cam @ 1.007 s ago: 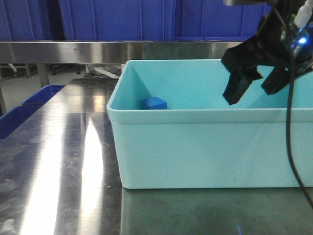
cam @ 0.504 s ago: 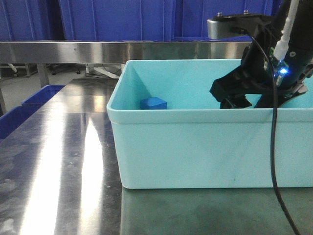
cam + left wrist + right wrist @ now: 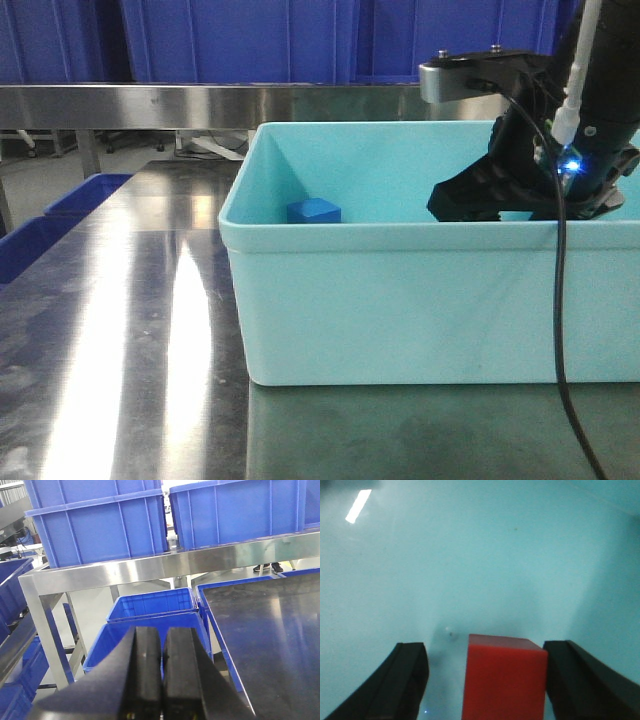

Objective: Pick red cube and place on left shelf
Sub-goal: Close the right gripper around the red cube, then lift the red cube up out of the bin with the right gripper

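Red cube [image 3: 502, 677] lies on the teal bin [image 3: 400, 235] floor between the fingers of the released right pincer [image 3: 487, 680], not yet gripped, the pincer having dropped from above the rim into the bin, so closing appears next; left pincer [image 3: 162, 680] is clenched, empty.

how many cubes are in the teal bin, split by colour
red cube: 1
blue cube: 1
total: 2 cubes in the teal bin
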Robot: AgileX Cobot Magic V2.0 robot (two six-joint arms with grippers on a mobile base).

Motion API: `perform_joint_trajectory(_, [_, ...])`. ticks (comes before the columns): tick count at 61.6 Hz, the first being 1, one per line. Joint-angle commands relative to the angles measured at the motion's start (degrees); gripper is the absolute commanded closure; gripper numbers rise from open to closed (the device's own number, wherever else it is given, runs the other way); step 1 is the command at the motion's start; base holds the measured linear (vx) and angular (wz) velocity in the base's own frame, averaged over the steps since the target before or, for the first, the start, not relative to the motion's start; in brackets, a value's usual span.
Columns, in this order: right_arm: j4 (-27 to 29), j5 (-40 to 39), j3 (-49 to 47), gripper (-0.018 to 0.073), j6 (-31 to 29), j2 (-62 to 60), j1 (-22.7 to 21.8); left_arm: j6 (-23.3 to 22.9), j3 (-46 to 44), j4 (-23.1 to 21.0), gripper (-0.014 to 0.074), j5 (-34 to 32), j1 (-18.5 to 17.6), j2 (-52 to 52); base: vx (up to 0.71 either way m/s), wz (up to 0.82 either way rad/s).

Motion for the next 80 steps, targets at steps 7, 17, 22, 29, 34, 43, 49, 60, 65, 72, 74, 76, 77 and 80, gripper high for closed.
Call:
perform_joint_trajectory(7, [-1.02,-2.00,-1.89,-0.0012,-0.71,-1.82,-0.13,0.03,1.26,-0.27,0.0491,-5.18,-0.38,-0.02,0.00,0.00])
perform_joint_trajectory(17, [-1.09,-2.40,-1.89,0.0056,-0.71,-1.82,-0.13,0.03,1.26,-0.27,0.0491,-5.18,-0.38,-0.02,0.00,0.00])
perform_joint_trajectory(22, [-1.21,-2.91,-1.89,0.0173,-0.71,-1.82,-0.13,0.03,1.26,-0.27,0.0491,-5.18,-0.38,-0.02,0.00,0.00])
perform_joint_trajectory(29, [-1.32,-3.44,-1.89,0.0370,-0.71,-1.88,-0.13,0.03,1.26,-0.27,0.0491,-5.18,-0.38,-0.02,0.00,0.00])
perform_joint_trajectory(34, [-1.67,-3.55,-2.08,0.0514,-0.71,-1.97,-0.13,0.03,1.26,-0.27,0.0491,-5.18,-0.38,-0.02,0.00,0.00])
perform_joint_trajectory(43, [-2.08,-3.45,-4.02,0.0494,-0.71,-2.76,-0.13,0.03,1.26,-0.27,0.0491,-5.18,-0.38,-0.02,0.00,0.00])
perform_joint_trajectory(49, [-2.08,-4.94,-5.78,0.0494,-0.71,-4.99,-0.13,0.03,1.26,-0.27,0.0491,-5.18,-0.38,-0.02,0.00,0.00])
perform_joint_trajectory(60, [-2.08,-13.09,-5.79,0.0502,-0.71,-11.92,-0.18,0.03,1.26,-0.27,0.0491,-5.18,-0.38,-0.02,0.00,0.00])
perform_joint_trajectory(65, [-2.08,-16.12,-4.64,0.0502,-0.71,-15.74,-0.35,0.03,1.26,-0.27,0.0491,-5.18,-0.38,-0.02,0.00,0.00])
perform_joint_trajectory(72, [-2.08,-19.08,-1.93,0.0502,-0.71,-20.62,-1.66,0.03,1.26,-0.27,0.0491,-5.18,-0.38,-0.02,0.00,0.00])
perform_joint_trajectory(74, [-2.08,-19.66,-0.76,0.0502,-0.71,-22.15,-2.33,0.03,1.26,-0.27,0.0491,-5.18,-0.38,-0.02,0.00,0.00])
perform_joint_trajectory(76, [-2.08,-20.28,0.30,0.0502,-0.71,-23.39,-2.90,0.03,1.26,-0.27,0.0491,-5.18,-0.38,-0.02,0.00,0.00])
perform_joint_trajectory(77, [-2.08,-20.55,0.86,0.0502,-0.71,-24.36,-3.18,0.03,1.26,-0.27,0.0491,-5.18,-0.38,-0.02,0.00,0.00])
perform_joint_trajectory(80, [-2.08,-21.31,3.04,0.0502,-0.71,-26.32,-4.10,0.03,1.26,-0.27,0.0491,-5.18,-0.38,-0.02,0.06,-0.33])
